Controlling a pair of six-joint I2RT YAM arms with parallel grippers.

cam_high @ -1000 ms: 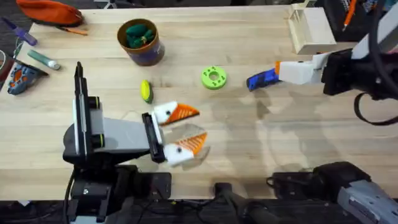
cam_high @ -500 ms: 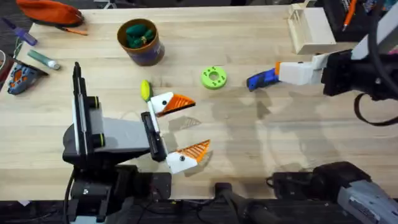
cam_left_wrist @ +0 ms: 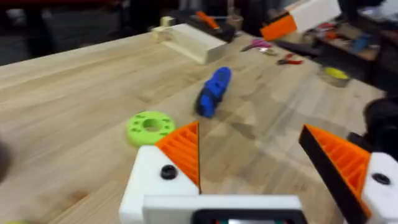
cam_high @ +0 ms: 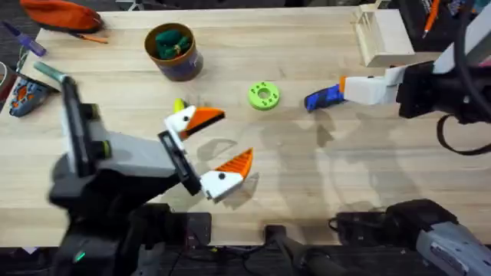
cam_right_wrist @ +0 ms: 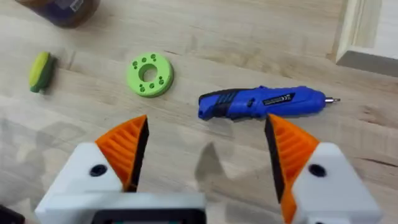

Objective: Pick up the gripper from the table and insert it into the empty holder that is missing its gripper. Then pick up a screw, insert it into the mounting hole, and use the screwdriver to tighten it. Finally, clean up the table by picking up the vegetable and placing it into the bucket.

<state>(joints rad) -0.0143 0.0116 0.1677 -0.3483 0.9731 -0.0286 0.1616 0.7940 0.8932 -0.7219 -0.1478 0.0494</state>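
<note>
My left gripper (cam_high: 220, 142) stands open over the table's middle, its far orange finger just beside the yellow-green vegetable (cam_high: 179, 104), which it partly covers. The bucket (cam_high: 178, 65) stands behind it with darker green lumps inside. The blue screwdriver (cam_high: 321, 97) lies flat on the wood, right in front of my open right gripper (cam_high: 344, 86). In the right wrist view the screwdriver (cam_right_wrist: 261, 102) lies just past the orange fingertips (cam_right_wrist: 126, 149), and the vegetable (cam_right_wrist: 40, 71) shows farther off. All the white mounts in view carry orange fingers. The loose gripper, empty holder and screw are out of view.
A lime-green disc (cam_high: 263, 95) lies between the vegetable and the screwdriver. A pale wooden box (cam_high: 383, 37) stands at the far right. An orange pouch (cam_high: 61, 14) and small tools (cam_high: 29, 90) sit along the far left edge.
The left arm has swung left and turned. Its gripper opened wider and moved farther from me, toward the vegetable. The right arm and the screwdriver have not moved.
</note>
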